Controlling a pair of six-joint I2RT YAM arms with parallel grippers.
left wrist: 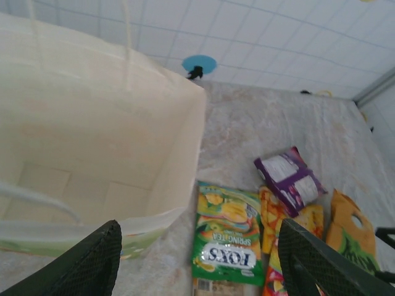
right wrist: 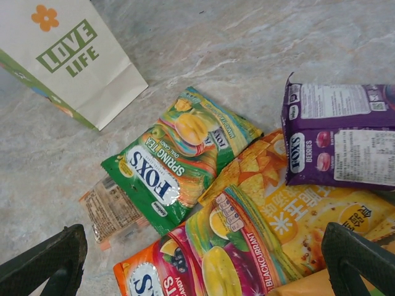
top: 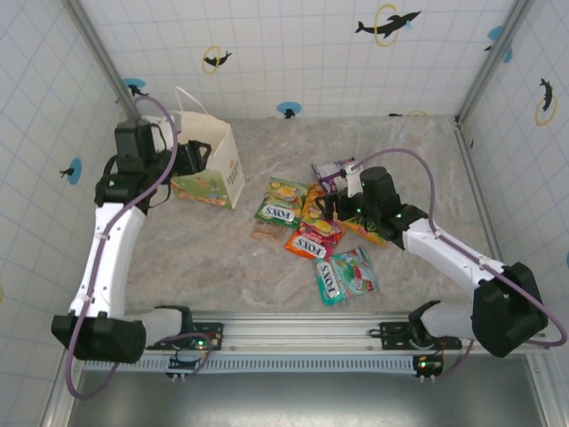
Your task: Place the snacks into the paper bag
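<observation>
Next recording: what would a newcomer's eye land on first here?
The cream paper bag stands open at the back left of the table, with the left gripper open at its mouth. A bright heap of snacks lies mid-table, a green FOX'S packet nearest the bag, and the right gripper hangs open over them.

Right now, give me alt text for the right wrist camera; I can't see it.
A green FOX'S pack lies centre on a marbled table, purple pack right, yellow pack and red pack below, small clear packet left. The paper bag, printed LOVE LIFE, sits top left; the open right gripper frames the bottom corners.
</observation>
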